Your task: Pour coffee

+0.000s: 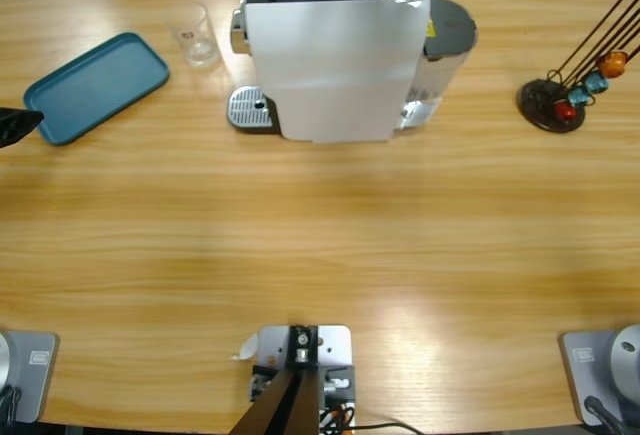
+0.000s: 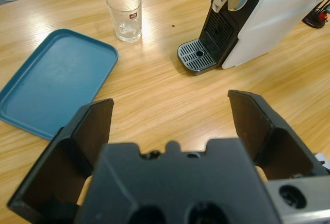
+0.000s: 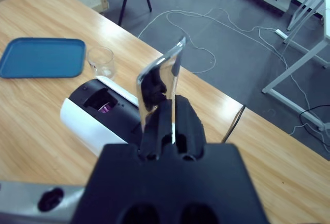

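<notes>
Black jaws of the left gripper (image 2: 170,126) fill the foreground of the left wrist view, spread wide and holding nothing, with bare counter (image 1: 320,255) between them. Beyond them we see the empty glass (image 2: 124,15) standing upright on the counter, just beside the far corner of the blue tray (image 2: 51,87) and apart from the coffee machine (image 2: 258,18). We note that the machine's drip grid (image 2: 196,56) carries nothing, and that no coffee shows in the glass. In the right wrist view, the right gripper (image 3: 167,113) has its jaws pressed together on the machine's shiny lever (image 3: 161,77), which stands raised above the open top; something purple shows in the capsule slot (image 3: 103,105), though we cannot tell what it is. In the high view the machine (image 1: 340,55) stands at the far middle of the counter, the glass (image 1: 193,33) to its left, and a capsule stand (image 1: 570,90) well apart on the right. We judge the task to be at an early stage: the lever is up, and closing it, placing the glass under the spout and brewing all remain. The glass looks clear, small and light, with a small printed mark on its side.
</notes>
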### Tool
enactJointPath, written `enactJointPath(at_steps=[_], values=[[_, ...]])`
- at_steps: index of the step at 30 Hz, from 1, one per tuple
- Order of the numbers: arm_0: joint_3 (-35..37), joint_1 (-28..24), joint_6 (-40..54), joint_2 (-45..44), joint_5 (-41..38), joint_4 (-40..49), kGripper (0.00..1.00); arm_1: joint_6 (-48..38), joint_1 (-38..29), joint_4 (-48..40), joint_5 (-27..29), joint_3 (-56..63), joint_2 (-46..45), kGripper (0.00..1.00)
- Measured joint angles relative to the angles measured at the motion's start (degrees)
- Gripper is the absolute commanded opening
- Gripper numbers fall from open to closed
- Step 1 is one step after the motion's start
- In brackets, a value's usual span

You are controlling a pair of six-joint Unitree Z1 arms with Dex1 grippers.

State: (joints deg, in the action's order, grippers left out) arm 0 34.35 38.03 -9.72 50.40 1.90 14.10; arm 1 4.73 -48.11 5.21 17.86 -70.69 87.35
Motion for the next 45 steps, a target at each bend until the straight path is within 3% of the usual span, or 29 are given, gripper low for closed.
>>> enactJointPath(at_steps=[19,28,45], values=[[-0.05,0.00,0.00,0.00,0.00,0.00,0.964,1.88,-3.94,0.35,0.00,-11.35,9.77,0.000],[-0.05,-0.01,0.00,0.00,0.00,0.00,0.968,1.05,-4.18,-0.66,0.00,-10.63,11.31,0.000],[-0.05,0.00,0.00,0.00,0.00,0.00,0.968,-2.89,-5.01,-11.85,-1.66,-3.17,16.20,0.000]])
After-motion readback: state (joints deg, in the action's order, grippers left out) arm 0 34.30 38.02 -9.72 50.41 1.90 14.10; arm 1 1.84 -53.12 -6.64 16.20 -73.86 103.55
